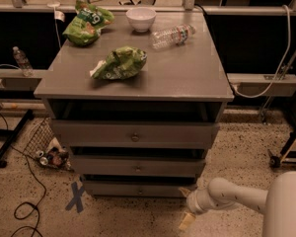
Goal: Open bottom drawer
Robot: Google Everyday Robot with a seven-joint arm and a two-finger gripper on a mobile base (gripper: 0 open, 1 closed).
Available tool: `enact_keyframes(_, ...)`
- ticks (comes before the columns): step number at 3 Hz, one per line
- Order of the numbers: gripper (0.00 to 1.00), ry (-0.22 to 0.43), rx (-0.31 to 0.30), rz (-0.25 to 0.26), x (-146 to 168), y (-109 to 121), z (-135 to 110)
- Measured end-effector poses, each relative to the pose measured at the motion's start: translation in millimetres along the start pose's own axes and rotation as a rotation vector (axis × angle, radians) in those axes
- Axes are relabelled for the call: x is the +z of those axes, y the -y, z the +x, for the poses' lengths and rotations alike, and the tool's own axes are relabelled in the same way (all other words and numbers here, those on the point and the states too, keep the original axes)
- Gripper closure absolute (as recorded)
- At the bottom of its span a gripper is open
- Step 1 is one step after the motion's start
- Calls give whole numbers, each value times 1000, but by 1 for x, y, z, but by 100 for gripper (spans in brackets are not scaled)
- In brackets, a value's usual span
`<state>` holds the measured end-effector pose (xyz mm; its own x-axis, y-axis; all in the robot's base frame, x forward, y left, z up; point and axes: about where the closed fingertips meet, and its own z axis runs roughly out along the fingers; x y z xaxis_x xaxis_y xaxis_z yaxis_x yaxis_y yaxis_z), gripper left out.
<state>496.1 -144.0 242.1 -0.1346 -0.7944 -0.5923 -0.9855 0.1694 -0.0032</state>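
The grey cabinet (133, 83) has three drawer fronts. The bottom drawer (113, 188) is the lowest and narrowest front, with a small round knob (140, 191) at its centre. It stands just above the floor, its front a little behind the middle drawer (108, 166). My gripper (188, 207) is low at the bottom right, on the end of the white arm (237, 197). It is close to the floor, beside the bottom drawer's right end and well right of the knob.
On the cabinet top lie two green chip bags (119, 63), a white bowl (140, 19) and a clear plastic bottle (172, 35). A wire basket of clutter (48, 149) and cables lie on the floor at left. A blue X (76, 197) marks the floor.
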Motion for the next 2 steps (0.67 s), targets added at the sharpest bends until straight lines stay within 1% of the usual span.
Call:
enact_keyframes(1,0,-6,-19,7,16,4,2)
enact_keyframes(2,0,-7,-37,29,32,18,6)
